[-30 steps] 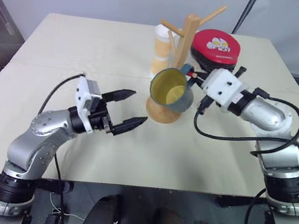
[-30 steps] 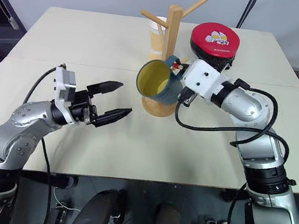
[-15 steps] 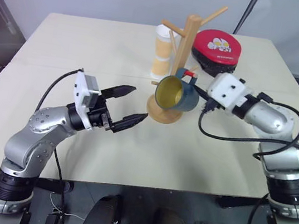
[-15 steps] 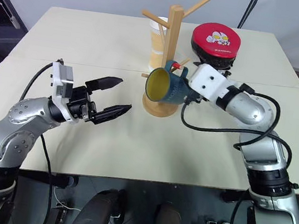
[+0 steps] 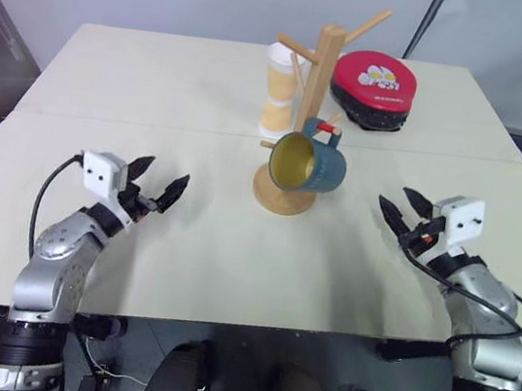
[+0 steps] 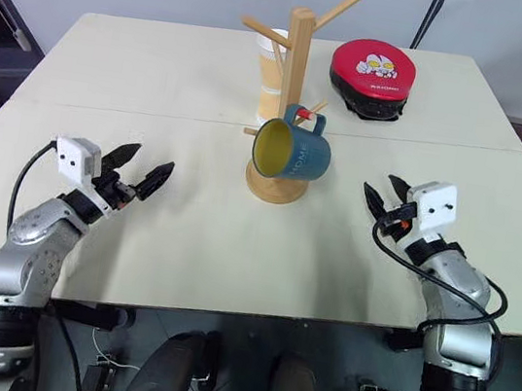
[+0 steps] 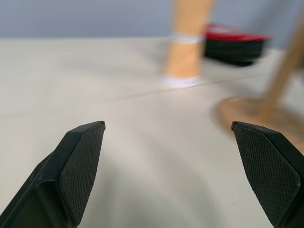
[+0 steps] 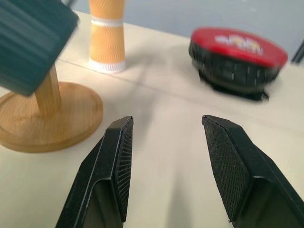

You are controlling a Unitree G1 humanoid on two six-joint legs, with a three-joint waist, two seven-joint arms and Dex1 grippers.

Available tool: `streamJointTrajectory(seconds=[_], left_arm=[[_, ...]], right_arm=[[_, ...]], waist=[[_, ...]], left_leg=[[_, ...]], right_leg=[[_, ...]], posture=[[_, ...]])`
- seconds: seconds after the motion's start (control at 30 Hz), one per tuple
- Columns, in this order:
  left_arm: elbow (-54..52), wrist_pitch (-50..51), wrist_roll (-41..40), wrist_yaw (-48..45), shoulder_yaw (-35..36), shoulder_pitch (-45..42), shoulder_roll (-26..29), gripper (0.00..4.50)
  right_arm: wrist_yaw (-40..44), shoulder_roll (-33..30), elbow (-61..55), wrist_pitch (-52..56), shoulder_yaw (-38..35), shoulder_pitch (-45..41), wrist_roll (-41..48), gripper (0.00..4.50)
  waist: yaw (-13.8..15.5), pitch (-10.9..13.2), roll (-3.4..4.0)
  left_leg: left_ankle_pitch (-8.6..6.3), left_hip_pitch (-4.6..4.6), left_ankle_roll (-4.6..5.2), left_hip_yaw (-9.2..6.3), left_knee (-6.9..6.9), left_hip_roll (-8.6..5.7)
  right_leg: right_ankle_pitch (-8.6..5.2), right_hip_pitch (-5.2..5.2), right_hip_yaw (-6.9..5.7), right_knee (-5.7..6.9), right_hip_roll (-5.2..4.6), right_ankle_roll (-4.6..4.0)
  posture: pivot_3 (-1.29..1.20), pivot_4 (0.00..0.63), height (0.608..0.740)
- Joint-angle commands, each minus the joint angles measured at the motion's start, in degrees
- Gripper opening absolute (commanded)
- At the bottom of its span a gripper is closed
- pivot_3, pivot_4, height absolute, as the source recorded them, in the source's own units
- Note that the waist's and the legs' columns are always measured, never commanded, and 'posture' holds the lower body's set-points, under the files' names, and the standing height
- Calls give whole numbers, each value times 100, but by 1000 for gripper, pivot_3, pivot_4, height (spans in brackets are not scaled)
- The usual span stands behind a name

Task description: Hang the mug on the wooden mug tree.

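Mug hung; hang step looks complete.
The mug point(image 5: 310, 164) hangs by its handle on the red-tipped peg of the wooden mug tree point(image 5: 320, 77), mid-surface. Left pincer point(image 5: 155, 188) at 8 o'clock and right pincer point(image 5: 404, 212) at 4 o'clock, both released, empty. Next: probably only a stability check.

The mug point(image 6: 294, 151) bears pale lettering on its side, reading "HOME". The red lid point(image 6: 373, 65) at the surface's far edge carries a printed picture with unreadable marks.
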Motion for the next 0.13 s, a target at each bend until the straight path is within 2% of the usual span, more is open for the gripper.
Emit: streamJointTrajectory(seconds=[0.03,0.13], left_arm=[[-30,-319,284,286,122,123,-73,4500],[-78,-397,382,380,129,310,-91,4500]], right_arm=[[2,109,85,-258,96,28,99,2375],[85,161,316,-332,179,-47,170,2375]], waist=[[0,0,0],[0,0,0]], left_leg=[[0,0,0,0,0,0],[-1,0,0,0,0,-1]], right_leg=[[0,0,0,0,-1,0],[0,-1,1,0,-3,0]], posture=[[0,150,740],[0,150,740]])
